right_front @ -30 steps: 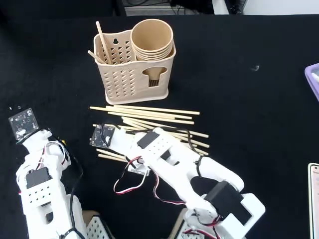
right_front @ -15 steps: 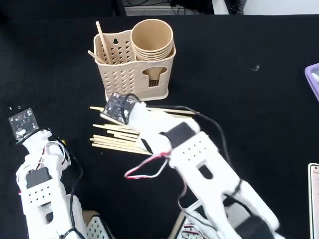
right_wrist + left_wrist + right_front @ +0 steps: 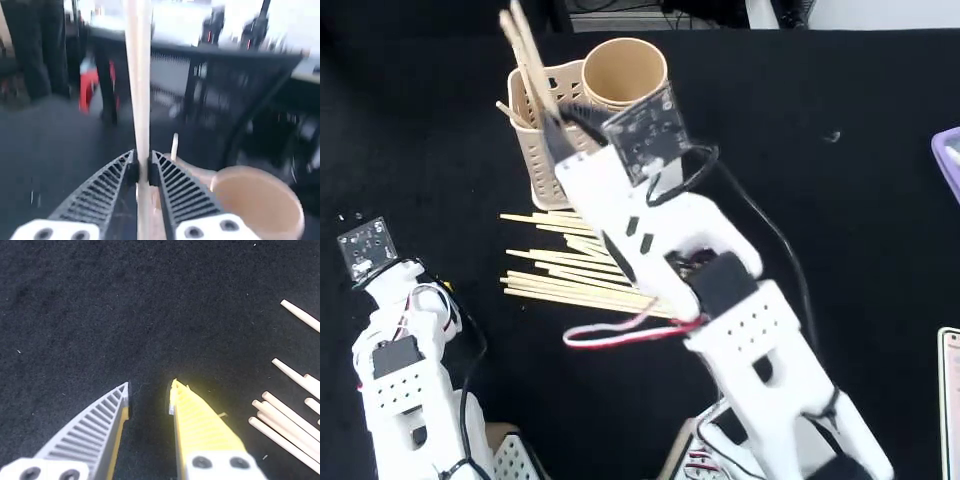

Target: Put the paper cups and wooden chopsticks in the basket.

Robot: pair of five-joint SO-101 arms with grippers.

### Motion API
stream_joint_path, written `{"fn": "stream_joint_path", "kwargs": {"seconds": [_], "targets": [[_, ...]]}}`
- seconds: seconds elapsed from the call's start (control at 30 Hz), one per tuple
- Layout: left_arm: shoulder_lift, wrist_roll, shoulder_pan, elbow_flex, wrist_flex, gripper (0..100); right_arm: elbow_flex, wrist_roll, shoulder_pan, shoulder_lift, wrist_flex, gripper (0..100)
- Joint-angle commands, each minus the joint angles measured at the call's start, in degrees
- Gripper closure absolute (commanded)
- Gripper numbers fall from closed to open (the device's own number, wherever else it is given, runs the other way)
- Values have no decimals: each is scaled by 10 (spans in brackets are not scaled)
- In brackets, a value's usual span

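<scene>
Grips wooden chopsticks (image 3: 138, 75) upright in right claw (image 3: 142, 162), above basket (image 3: 535, 155); holds left claw (image 3: 149, 392) narrowly parted over counter (image 3: 150, 300).

This looks like a robotics lab or workroom rather than a home. Two white plastic robot arms (image 3: 750, 330) stand on a tabletop covered in black cloth (image 3: 840, 250), with loose red, white and black wires (image 3: 620, 335) and bare square circuit boards (image 3: 645, 125) left uncovered. At 12 o'clock in the high view, dark cables (image 3: 620, 8) run just past the tabletop's edge. Beyond the right gripper (image 3: 142, 157), the room holds long dark tables on thin black legs (image 3: 192, 85), a blurred red object (image 3: 89, 85) under one, and bright light behind.
</scene>
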Motion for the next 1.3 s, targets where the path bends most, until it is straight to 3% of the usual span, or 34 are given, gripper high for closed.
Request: {"fn": "stream_joint_path", "kwargs": {"seconds": [0.0, 0.23, 0.67, 0.83, 1.0, 1.13, 1.27], "targets": [[-9, -1, 0, -22, -9, 855, -58, -6, 14, 39, -103, 988], [-9, -1, 0, -22, -9, 855, -143, -4, 16, 162, -193, 988], [-9, -2, -2, -22, -9, 855, -194, -9, 53, 335, -211, 988], [-9, -2, 0, -22, -9, 855, -194, -65, 54, 359, -231, 986], [-9, -2, 0, -22, -9, 855, -196, -80, 54, 372, -200, 965], [-9, -2, 0, -22, -9, 855, -199, -80, 52, 370, -148, 836], [-9, -2, 0, -22, -9, 855, -220, -76, 55, 342, -96, 859]]}}
